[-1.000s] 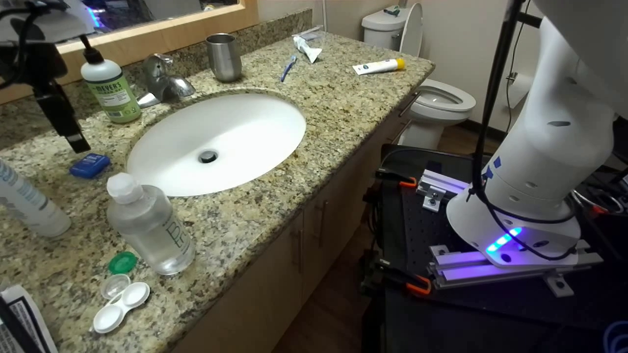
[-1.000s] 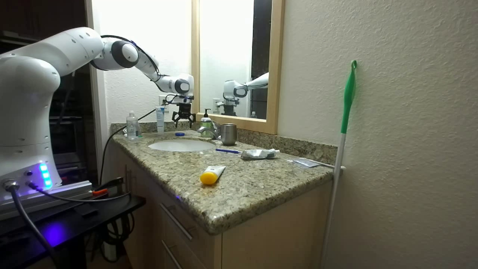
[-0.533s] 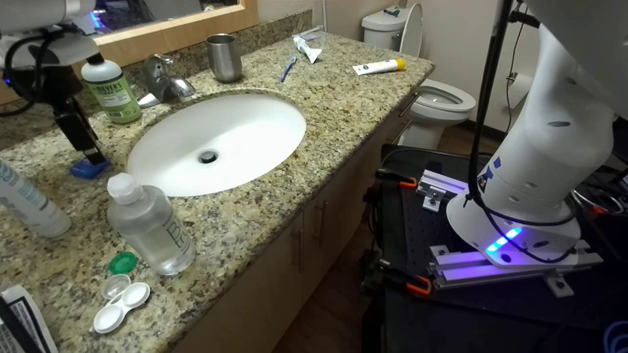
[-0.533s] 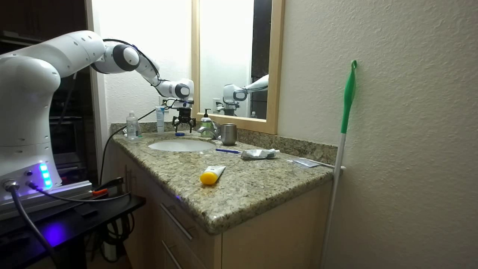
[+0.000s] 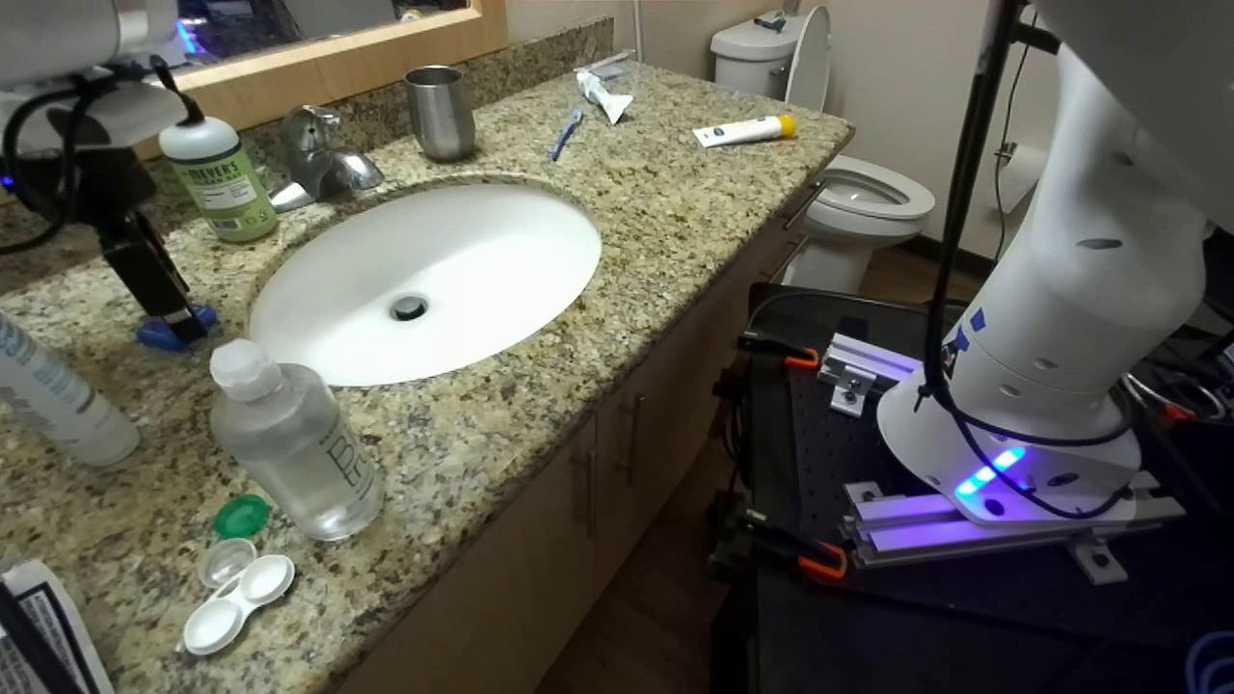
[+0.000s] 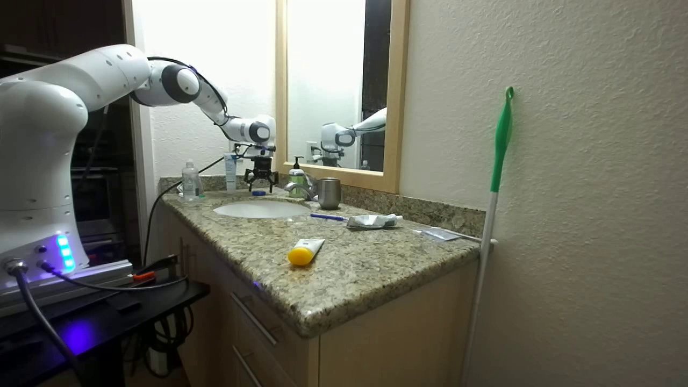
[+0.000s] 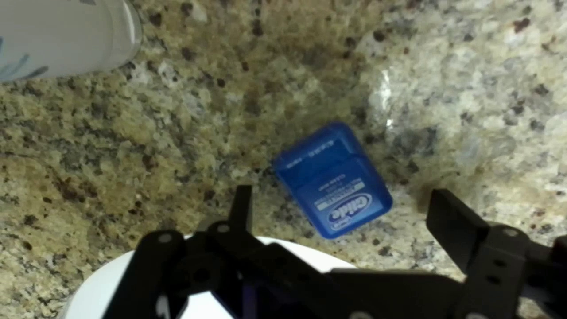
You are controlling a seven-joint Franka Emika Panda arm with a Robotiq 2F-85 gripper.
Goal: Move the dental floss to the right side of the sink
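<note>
The blue dental floss box lies flat on the granite counter beside the sink, turned at an angle in the wrist view. It also shows in both exterior views, partly covered by a finger in one of them. The white sink is set into the counter; its rim shows at the bottom of the wrist view. My gripper is open, pointing down just above the floss. One finger is on each side of the box with gaps between, nothing held. It also shows in both exterior views.
A white tube and a clear bottle stand close to the floss. A soap bottle, faucet and steel cup line the back. A toothbrush, crumpled tube and yellow-capped tube lie beyond the sink.
My gripper has come down toward the floss from higher up, then shifted slightly sideways over it. The fingers stay open. The floss has not moved.
</note>
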